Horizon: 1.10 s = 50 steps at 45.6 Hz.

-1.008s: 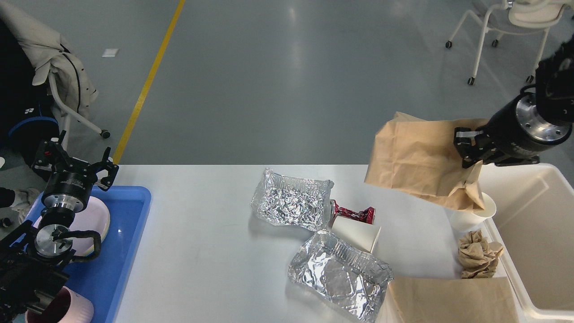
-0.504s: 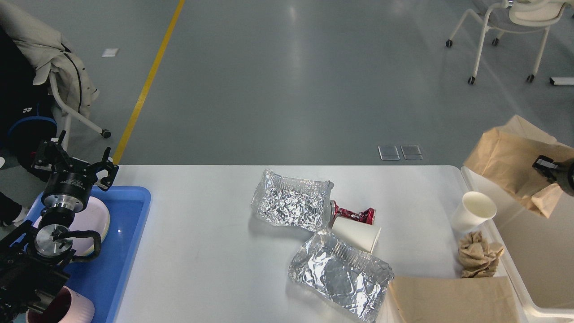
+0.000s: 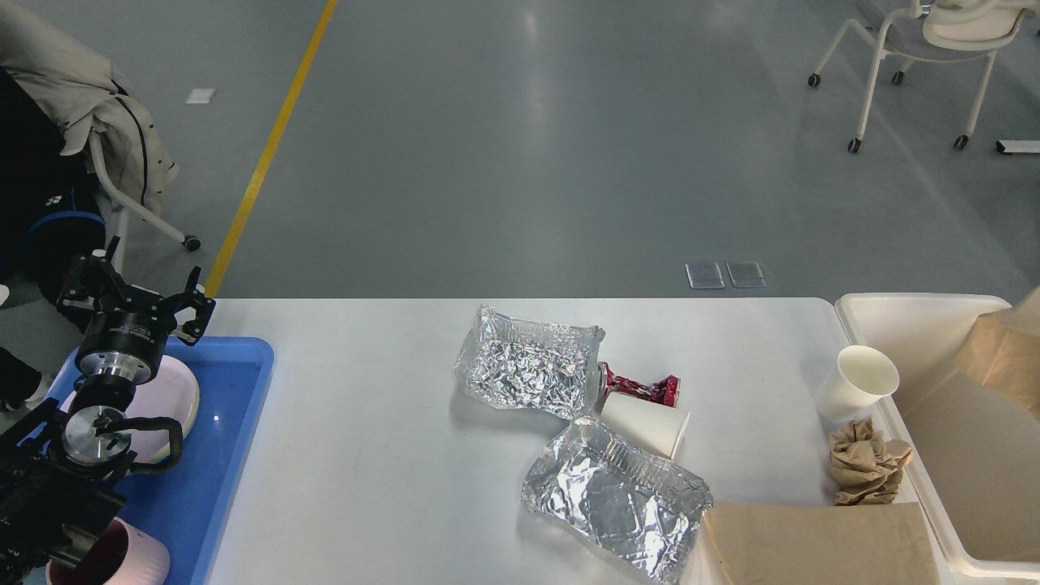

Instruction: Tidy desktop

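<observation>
Desktop (image 3: 382, 455) cluttered; right gripper holds paper bag (image 3: 1003, 361) over bin

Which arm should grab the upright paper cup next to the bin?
Right, probably. The upright paper cup stands at the desktop's right edge beside the bin; the left gripper hovers open over the blue tray, far left.

Two crumpled silver foil trays (image 3: 528, 372) (image 3: 615, 498); two white paper cups (image 3: 857, 380) (image 3: 646, 422); one crushed red can (image 3: 642, 387); one crumpled brown paper ball (image 3: 866, 462); two brown paper bags (image 3: 821, 543) (image 3: 1003, 357); one blue plastic tray (image 3: 236, 406).
</observation>
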### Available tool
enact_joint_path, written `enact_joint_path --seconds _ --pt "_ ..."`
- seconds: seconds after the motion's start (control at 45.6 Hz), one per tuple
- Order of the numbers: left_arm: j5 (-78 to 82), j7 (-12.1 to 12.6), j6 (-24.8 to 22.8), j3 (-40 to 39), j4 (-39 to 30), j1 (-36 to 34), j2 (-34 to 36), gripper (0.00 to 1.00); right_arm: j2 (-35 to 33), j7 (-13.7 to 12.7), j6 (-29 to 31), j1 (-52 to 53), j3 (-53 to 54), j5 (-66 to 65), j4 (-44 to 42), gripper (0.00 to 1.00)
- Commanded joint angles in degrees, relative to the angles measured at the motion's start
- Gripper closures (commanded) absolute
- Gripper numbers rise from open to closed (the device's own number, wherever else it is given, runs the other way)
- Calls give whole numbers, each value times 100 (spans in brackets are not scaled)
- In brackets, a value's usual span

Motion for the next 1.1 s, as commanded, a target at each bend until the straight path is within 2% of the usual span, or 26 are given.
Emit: enact_joint_path --seconds 0.0,0.022,0.066,0.351,0.679,0.832,1.073 --pt "-1 0 0 0 0 0 0 2 -51 0 -14 -624 184 46 -655 80" --pt "-1 0 0 0 0 0 0 2 -51 0 3 -703 228 46 -752 67" --pt "-1 0 0 0 0 0 0 2 -60 0 73 -870 333 46 -919 0" --pt "-1 0 0 0 0 0 0 2 10 -70 126 -1697 1107 37 -1798 0" --pt "-1 0 0 0 0 0 0 2 -112 -158 486 -1592 1116 -51 -2106 0" --pt "-1 0 0 0 0 0 0 2 -236 -158 1083 -1364 1134 -60 -2133 0" --pt "-1 0 0 0 0 0 0 2 -657 -167 2401 -292 1063 -314 -2159 0"
